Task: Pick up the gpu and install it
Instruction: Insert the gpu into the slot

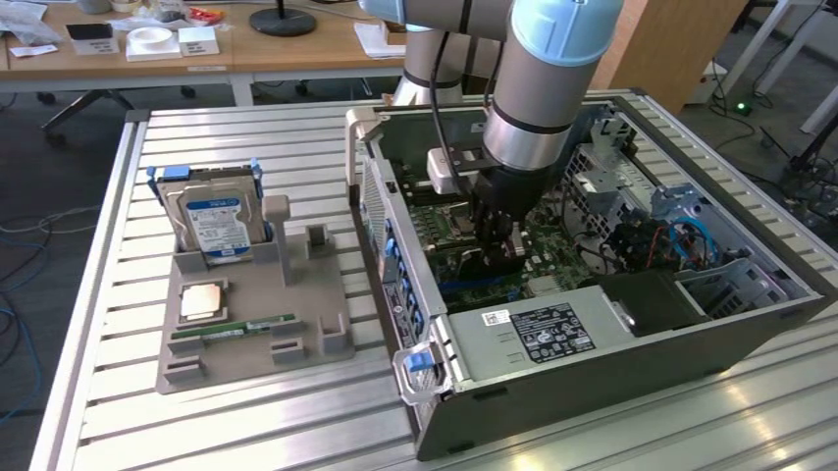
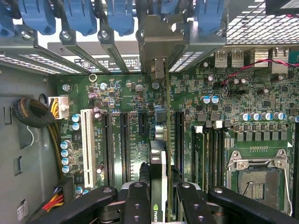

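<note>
While pincer (image 2: 159,198) grips gpu (image 2: 158,158) edge-on, arm (image 1: 540,98) points down into case (image 1: 629,343).

The gpu (image 2: 158,163) gripped edge-on over the motherboard (image 2: 135,100).
Black fingers (image 2: 138,200) clamp both its faces; it runs parallel to the expansion slots (image 2: 125,144), blue latches (image 2: 79,16) beyond.

Bright even daylight, soft glare on table slats (image 1: 753,417), shadow inside computer case (image 1: 590,388)
</note>
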`<state>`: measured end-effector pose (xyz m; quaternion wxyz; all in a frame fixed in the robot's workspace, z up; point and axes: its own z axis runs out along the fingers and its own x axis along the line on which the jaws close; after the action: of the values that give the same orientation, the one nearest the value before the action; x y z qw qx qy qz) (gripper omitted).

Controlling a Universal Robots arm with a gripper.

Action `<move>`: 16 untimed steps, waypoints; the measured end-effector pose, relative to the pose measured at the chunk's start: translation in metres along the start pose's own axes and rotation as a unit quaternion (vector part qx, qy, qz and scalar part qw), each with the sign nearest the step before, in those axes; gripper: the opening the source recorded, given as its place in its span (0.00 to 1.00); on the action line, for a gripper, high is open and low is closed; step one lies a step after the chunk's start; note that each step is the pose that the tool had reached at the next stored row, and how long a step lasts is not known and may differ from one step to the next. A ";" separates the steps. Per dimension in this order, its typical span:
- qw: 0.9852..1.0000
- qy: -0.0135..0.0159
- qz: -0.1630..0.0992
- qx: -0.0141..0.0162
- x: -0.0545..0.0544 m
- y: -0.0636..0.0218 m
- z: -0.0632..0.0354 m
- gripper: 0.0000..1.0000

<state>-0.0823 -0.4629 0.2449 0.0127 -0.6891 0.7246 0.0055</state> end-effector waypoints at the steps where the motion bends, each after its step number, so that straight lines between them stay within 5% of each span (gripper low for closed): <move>1: 1.000 0.000 0.000 0.000 0.000 0.0000 0.0000 0.27; 16: 1.000 -0.003 -0.002 0.000 0.000 0.0001 -0.0013 0.27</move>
<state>-0.0824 -0.4629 0.2462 0.0146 -0.6904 0.7232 0.0075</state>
